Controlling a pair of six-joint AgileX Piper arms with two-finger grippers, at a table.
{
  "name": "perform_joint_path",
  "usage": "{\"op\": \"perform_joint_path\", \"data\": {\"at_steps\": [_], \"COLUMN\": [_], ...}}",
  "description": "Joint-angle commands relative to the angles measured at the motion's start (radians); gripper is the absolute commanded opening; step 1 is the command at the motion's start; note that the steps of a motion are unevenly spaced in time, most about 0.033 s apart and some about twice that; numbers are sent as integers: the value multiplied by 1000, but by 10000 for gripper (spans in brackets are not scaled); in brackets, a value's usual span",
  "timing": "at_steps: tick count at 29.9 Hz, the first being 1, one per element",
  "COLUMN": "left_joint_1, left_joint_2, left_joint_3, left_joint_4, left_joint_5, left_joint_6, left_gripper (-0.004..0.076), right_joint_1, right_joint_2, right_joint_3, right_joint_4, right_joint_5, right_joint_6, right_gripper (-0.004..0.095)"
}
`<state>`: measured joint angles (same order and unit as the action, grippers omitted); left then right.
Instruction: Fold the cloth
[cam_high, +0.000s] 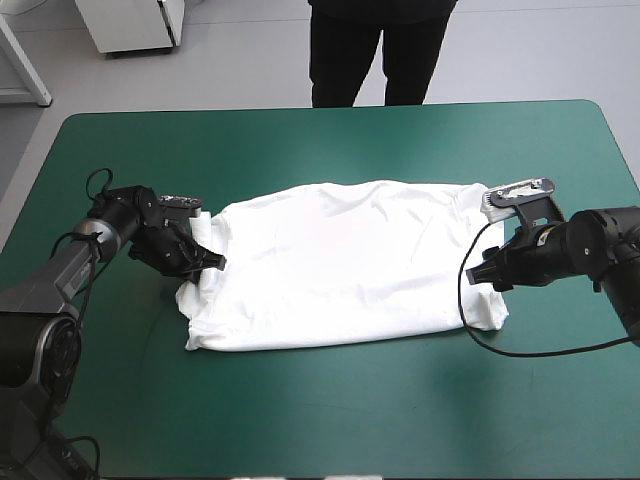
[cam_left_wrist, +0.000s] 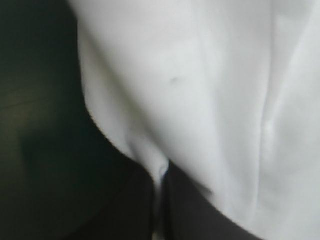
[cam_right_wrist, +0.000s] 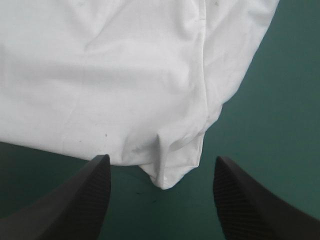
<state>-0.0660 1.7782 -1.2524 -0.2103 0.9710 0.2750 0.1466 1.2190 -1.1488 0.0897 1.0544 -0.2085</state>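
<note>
No legible text or labels anywhere.

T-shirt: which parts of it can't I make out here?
- High view: the T-shirt hides its own underside.
- Left wrist view: the cloth's outline is cut off by the edges, and the left gripper hides the pinched bit.
- Right wrist view: only one corner shows, ahead of the open right gripper; the rest is cut off.

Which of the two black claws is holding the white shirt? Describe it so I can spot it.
On the teal-green table the white T-shirt lies spread in the middle. The one holding it is the left gripper, at the shirt's left end. Its black fingers are pinched shut on the cloth; those of the right gripper stand apart, gripping nothing.
</note>
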Motion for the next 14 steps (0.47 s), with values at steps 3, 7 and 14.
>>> {"op": "perform_joint_path", "data": {"at_steps": [3, 7, 14], "left_joint_1": [-2, -7, -69], "left_joint_2": [-135, -196, -194], "left_joint_3": [-31, -68, -101], "left_joint_4": [-108, -121, -128], "left_joint_5": [26, 42, 34], "left_joint_6": [21, 21, 26], "left_gripper": [-22, -22, -22], "right_joint_1": [1, 1, 1], "right_joint_2": [-21, -21, -16], "right_joint_3": [-33, -33, -33], "right_joint_4": [-9, -9, -8], "right_joint_5": [-28, -40, -34], "right_joint_6": [0, 0, 0], "right_gripper": [577, 577, 577]}}
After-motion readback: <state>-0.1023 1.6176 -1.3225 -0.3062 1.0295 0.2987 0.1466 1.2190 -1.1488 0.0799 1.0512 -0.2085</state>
